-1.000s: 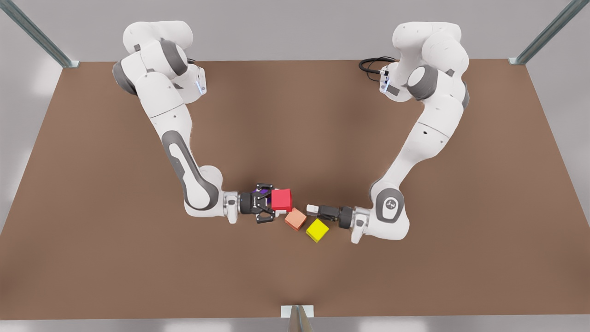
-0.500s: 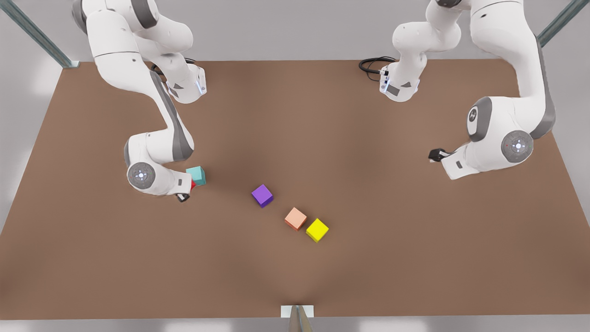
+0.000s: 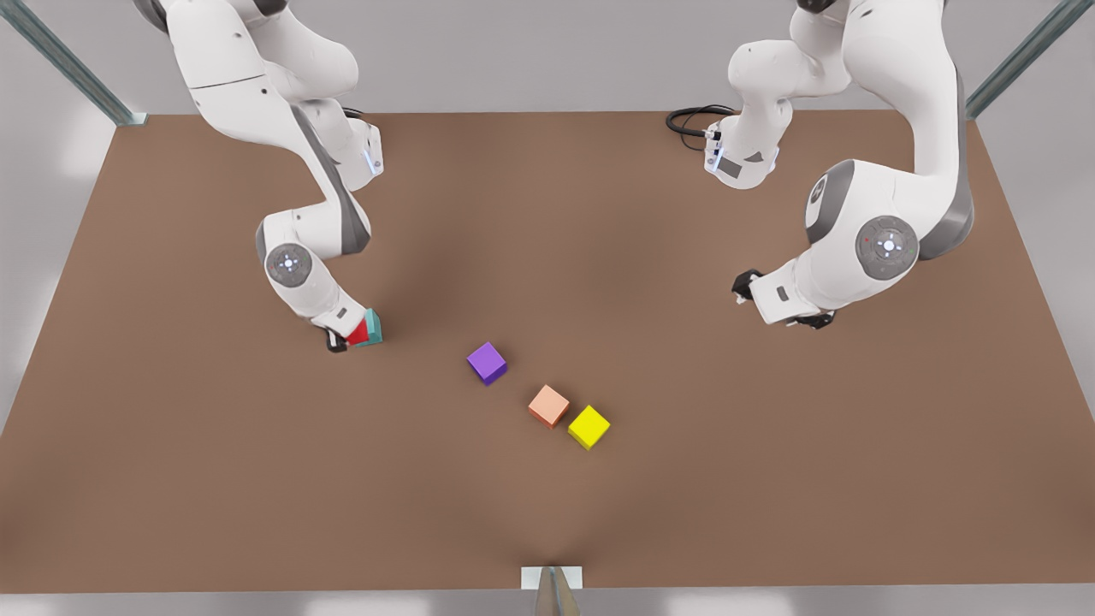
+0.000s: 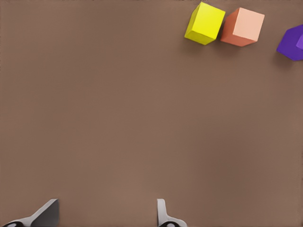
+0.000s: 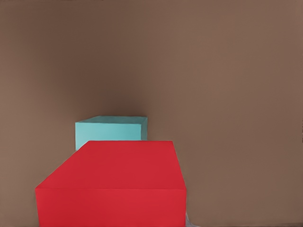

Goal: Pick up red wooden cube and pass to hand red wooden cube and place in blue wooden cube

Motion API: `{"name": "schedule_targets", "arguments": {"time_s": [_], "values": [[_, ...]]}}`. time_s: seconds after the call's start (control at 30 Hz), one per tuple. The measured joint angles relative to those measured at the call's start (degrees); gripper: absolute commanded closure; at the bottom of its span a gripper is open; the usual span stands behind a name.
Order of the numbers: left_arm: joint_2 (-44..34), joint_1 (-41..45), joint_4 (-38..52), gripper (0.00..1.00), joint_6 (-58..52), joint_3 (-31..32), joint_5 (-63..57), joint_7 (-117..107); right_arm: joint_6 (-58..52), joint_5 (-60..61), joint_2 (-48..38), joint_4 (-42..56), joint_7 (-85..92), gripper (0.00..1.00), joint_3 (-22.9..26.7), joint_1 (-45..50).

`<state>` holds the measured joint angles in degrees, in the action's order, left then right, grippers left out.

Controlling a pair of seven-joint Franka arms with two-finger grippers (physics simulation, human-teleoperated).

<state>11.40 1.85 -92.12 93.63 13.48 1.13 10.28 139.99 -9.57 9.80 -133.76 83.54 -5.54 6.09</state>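
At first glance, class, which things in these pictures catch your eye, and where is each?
The red wooden cube sits in the right gripper against the blue wooden cube, toward the front view's left. Mid-table, purple, salmon and yellow cubes form a diagonal line. The left gripper waits open at the front view's right.

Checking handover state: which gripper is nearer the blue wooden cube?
Right. The right gripper, at the front view's left, holds the red wooden cube against the blue wooden cube. The left gripper waits open far across the table.
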Motion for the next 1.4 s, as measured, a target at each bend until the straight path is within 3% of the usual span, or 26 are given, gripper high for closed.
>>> {"name": "schedule_targets", "arguments": {"time_s": [0.47, 0.5, 0.53, 0.57, 1.13, 1.3, 1.4], "values": [[0.8, 0.4, 4.5, 0.00, -3.6, 1.5, 0.0, -5.6, 5.9, -0.4, -1.9, -6.0, -14.2, 0.34, -0.1, 0.9], [1.2, 0.2, 5.5, 0.00, -3.6, 1.4, 0.0, -5.9, 6.0, -0.4, -1.9, -6.1, -14.8, 0.31, -0.1, 0.9], [1.5, -0.2, 6.7, 0.00, -3.6, 1.3, 0.0, -6.2, 6.2, -0.4, -1.8, -6.2, -15.5, 0.10, -0.1, 1.0], [1.7, -0.5, 7.4, 0.00, -3.6, 1.3, 0.1, -6.5, 6.3, -0.5, -1.8, -6.2, -16.1, 0.00, -0.1, 1.0], [3.0, -0.5, 8.1, 0.00, -12.5, 4.2, 0.3, -9.6, 4.3, -0.6, -5.1, -6.3, -21.7, 0.00, -0.1, 0.6], [2.8, -0.6, 8.2, 0.00, -14.7, 7.2, 0.2, -10.6, -2.1, 1.0, -12.5, -5.2, -22.0, 0.00, -0.1, 0.6], [2.3, -0.7, 8.2, 0.00, -15.6, 8.3, 0.1, -11.6, -10.1, 5.0, -14.8, 2.2, -22.7, 0.00, -0.1, 1.3]]}}
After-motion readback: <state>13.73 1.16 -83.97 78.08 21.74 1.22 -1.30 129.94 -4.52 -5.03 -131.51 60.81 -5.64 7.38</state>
